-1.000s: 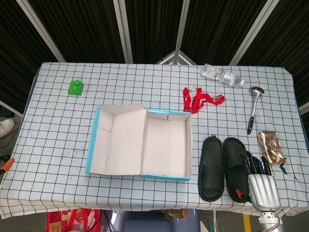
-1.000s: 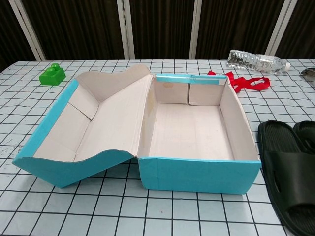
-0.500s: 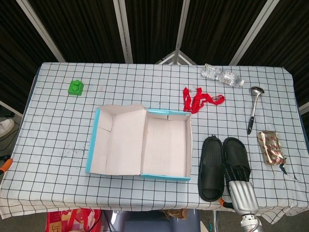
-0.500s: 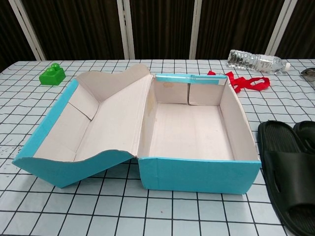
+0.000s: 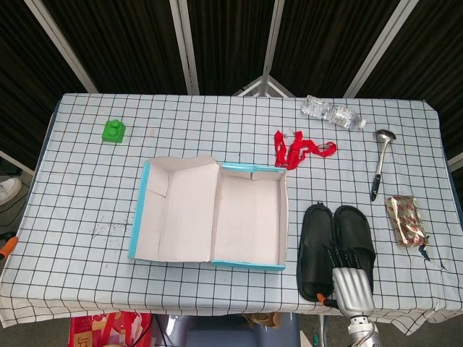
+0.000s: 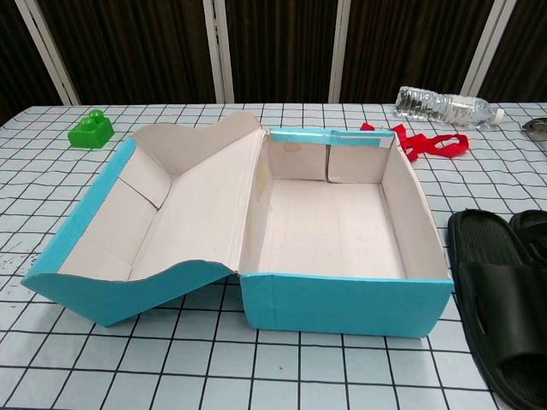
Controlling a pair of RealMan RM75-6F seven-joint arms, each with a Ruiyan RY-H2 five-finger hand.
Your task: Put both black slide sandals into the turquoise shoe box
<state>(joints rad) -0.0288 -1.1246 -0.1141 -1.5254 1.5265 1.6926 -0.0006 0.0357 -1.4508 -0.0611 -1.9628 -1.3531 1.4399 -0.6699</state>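
The turquoise shoe box point(image 5: 246, 264) lies open at the table's middle, its lid folded out to the left and its white inside bare; the chest view shows its front wall point(image 6: 342, 303). Two black slide sandals lie side by side just right of it, soles down: one point(image 5: 316, 246) next to the box and one point(image 5: 354, 231) further right, also seen in the chest view point(image 6: 500, 299) point(image 6: 534, 226). My right hand point(image 5: 349, 280) hovers over their near ends at the front edge, fingers point(image 5: 338, 256) stretched out and apart, holding nothing. Only an orange sliver of my left hand point(image 5: 6, 246) shows at the left edge.
A green block point(image 5: 113, 131) sits at the back left. Behind the sandals lie a red lanyard point(image 5: 300, 150), a plastic bottle point(image 5: 333, 113) and a ladle point(image 5: 380, 163); a snack packet point(image 5: 406, 220) lies right of the sandals. The table's front edge runs just below the sandals' near ends.
My right hand has slid left from the right sandal's outer side to above both sandals' near ends. The orange sliver at the left edge has drawn slightly outward.
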